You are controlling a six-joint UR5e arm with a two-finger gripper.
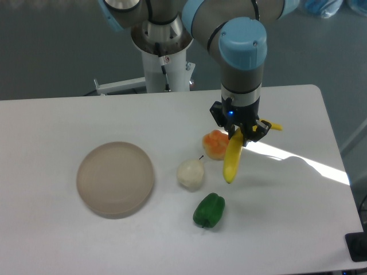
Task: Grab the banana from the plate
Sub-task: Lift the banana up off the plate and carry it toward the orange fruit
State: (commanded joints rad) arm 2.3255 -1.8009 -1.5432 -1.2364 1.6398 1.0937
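Banana [231, 161]: bright yellow, curved, held roughly level in the air above the white table [69, 240]; middle clamped, near tip pointing to the front and slightly left, stem end sticking out to the right of the fingers. Nowhere near the plate.

Gripper [239, 130]: black, two-fingered, pointing down, closed around the banana's middle; both ends of the fruit sticking out.

Arm [243, 54]: grey with light blue joint caps, descending from the top of the view to the gripper.

Orange fruit [215, 144]: on the table, just left of the held banana.

Pale round fruit [191, 173]: on the table, below-left of the orange fruit.

Green bell pepper [209, 210]: on the table, near the front, below the banana's tip.

Plate [115, 179]: light brown round disc, low rim, well apart to the left, nothing on it.
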